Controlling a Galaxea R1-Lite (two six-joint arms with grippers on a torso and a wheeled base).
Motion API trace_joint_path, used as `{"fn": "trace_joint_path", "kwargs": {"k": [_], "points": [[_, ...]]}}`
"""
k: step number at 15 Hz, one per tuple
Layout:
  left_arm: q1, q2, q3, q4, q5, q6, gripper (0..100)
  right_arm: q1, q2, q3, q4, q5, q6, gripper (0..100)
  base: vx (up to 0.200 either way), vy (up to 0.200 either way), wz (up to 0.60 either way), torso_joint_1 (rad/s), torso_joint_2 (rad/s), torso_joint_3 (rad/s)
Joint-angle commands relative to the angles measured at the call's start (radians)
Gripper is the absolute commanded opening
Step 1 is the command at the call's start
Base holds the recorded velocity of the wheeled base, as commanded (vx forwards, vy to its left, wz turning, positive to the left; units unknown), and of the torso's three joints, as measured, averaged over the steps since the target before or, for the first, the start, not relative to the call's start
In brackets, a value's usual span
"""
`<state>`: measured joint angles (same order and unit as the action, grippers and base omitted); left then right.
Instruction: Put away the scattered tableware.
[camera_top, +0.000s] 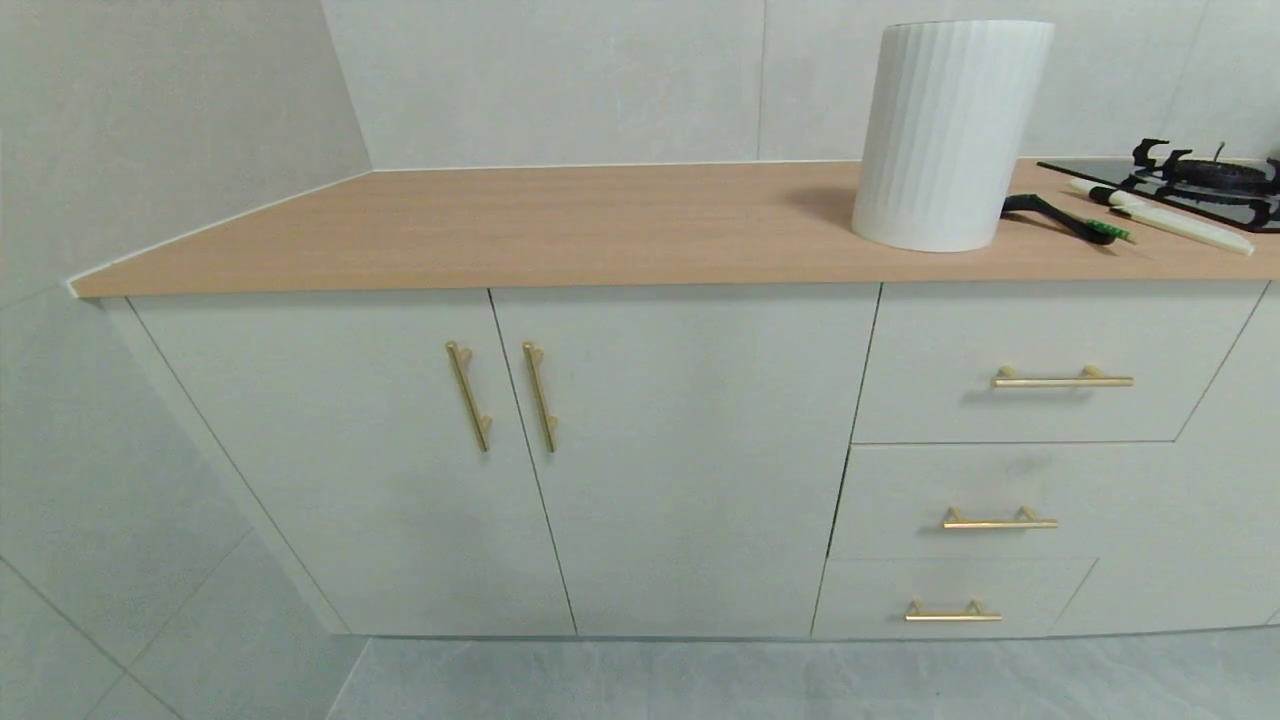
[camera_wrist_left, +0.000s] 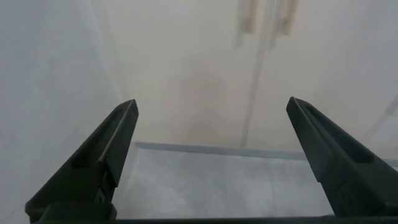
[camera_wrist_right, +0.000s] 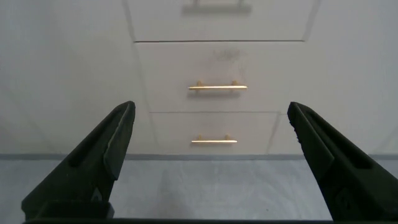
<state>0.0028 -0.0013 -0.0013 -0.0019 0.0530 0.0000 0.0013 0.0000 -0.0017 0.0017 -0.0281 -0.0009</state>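
We're holding both claws wide open and empty, left claw facing the cupboard doors, right claw facing the drawers. A black-handled utensil and a white utensil are lying on the desk beside the white holder.

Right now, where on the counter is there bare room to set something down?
The counter is bare from the left wall across to the white canister. Right of the canister it is crowded: a black utensil, a white utensil and the stove.

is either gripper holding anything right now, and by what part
Nothing is held. The left gripper and the right gripper are both open and empty.
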Motion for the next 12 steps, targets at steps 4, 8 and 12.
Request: {"fn": "trace_joint_path", "kwargs": {"k": [4,8,12], "points": [[0.0,0.001,0.0,0.0,0.001,-0.002,100,0.0,0.002,0.0,0.0,0.0,-0.001,100,0.0,0.0,0.0,0.0,0.0,0.0],[0.0,0.001,0.0,0.0,0.001,0.0,100,0.0,0.002,0.0,0.0,0.0,-0.001,100,0.0,0.0,0.0,0.0,0.0,0.0],[0.0,0.001,0.0,0.0,0.001,0.0,100,0.0,0.002,0.0,0.0,-0.001,-0.001,100,0.0,-0.2,0.0,0.002,0.0,0.006]]}}
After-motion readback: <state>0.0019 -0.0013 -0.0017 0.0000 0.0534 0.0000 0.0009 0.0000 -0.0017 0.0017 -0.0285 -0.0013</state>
